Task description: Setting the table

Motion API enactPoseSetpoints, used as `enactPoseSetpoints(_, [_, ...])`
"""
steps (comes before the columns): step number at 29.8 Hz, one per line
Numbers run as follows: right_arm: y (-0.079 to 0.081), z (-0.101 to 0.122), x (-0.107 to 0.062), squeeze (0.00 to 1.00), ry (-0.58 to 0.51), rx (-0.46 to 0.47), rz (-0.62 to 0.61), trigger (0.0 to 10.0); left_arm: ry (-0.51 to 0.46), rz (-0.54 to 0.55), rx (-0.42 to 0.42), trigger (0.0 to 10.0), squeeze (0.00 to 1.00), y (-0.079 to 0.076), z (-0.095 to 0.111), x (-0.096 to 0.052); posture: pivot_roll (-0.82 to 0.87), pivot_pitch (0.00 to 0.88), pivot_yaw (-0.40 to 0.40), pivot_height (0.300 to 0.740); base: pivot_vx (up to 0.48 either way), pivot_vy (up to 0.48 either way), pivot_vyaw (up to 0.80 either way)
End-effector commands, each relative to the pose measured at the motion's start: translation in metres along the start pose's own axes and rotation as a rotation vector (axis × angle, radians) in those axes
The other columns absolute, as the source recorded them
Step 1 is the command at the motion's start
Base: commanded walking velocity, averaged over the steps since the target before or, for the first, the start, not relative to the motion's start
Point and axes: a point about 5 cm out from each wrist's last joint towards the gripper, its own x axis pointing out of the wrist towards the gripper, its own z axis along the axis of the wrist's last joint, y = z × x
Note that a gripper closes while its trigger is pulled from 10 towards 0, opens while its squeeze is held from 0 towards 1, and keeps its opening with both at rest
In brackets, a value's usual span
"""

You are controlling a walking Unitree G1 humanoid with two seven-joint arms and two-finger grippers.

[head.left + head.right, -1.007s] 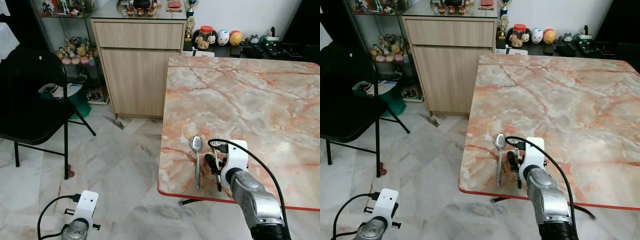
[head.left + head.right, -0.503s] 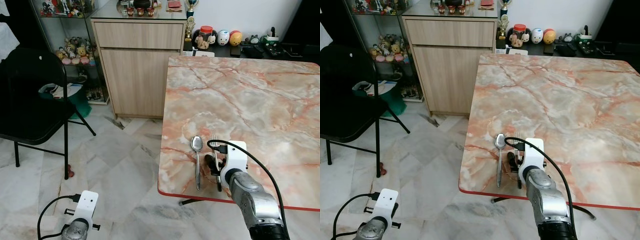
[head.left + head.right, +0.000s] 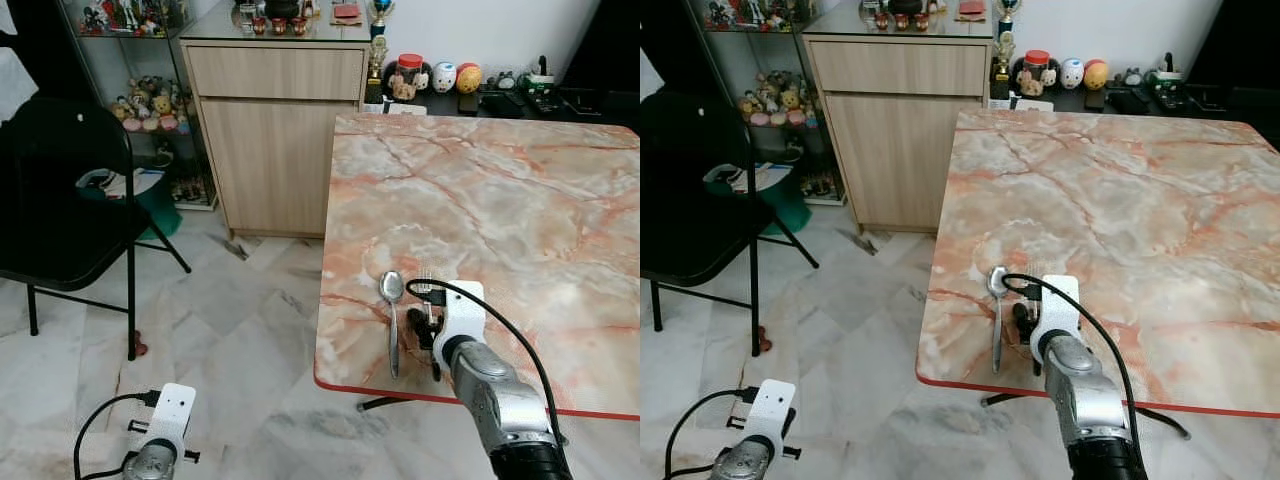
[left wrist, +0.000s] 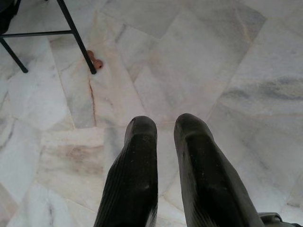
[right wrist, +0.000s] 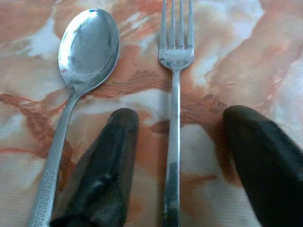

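A steel spoon (image 5: pixel 85 47) and a steel fork (image 5: pixel 175 90) lie side by side near the front left corner of the marble table (image 3: pixel 500 200), the spoon (image 3: pixel 391 320) on the left. My right gripper (image 5: pixel 180 116) is open and low over the table. Its two black fingers (image 5: pixel 111 161) straddle the fork's handle, one between spoon and fork, the other to the fork's right. In the eye views the right gripper (image 3: pixel 428 335) covers most of the fork, whose tines (image 3: pixel 428 272) stick out beyond it. My left gripper (image 4: pixel 165 122) hangs idle over the floor, its fingers close together.
The table's red front edge (image 3: pixel 400 392) lies just in front of the cutlery. A black folding chair (image 3: pixel 60 190) stands to the left on the marble floor (image 3: pixel 240 330). A wooden cabinet (image 3: pixel 280 130) stands by the table's far left corner, with figurines (image 3: pixel 455 76) on a dark shelf.
My right gripper has edged slightly to the left over the fork. Spoon and fork lie where they were, and the left arm hangs as before.
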Motion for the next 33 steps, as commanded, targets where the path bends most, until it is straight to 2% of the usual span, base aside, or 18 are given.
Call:
enactPoseSetpoints(1, [-0.002, -0.010, 0.001, 0.00, 0.050, -0.008, -0.015, 0.0, 0.040, 0.006, -0.019, 10.0, 0.00, -0.001, -0.009, -0.002, 0.03, 0.000, -0.033, 0.740, 0.000, 0.000, 0.00])
enactPoseSetpoints(15, [0.002, -0.012, 0.002, 0.00, 0.052, -0.007, -0.013, 0.0, 0.038, 0.004, -0.019, 10.0, 0.00, -0.002, -0.008, -0.002, 0.03, 0.000, -0.031, 0.740, 0.000, 0.000, 0.00])
enactPoseSetpoints(22, [-0.007, -0.016, 0.000, 0.00, 0.063, 0.000, -0.068, 0.0, 0.022, 0.012, -0.029, 10.0, 0.00, -0.001, -0.003, 0.000, 0.03, 0.000, -0.032, 0.740, 0.000, 0.000, 0.00])
enactPoseSetpoints(33, [-0.015, -0.030, -0.003, 0.00, 0.120, 0.015, -0.164, 0.0, 0.035, 0.010, -0.026, 10.0, 0.00, 0.000, -0.007, -0.002, 0.04, 0.000, -0.032, 0.740, 0.000, 0.000, 0.00])
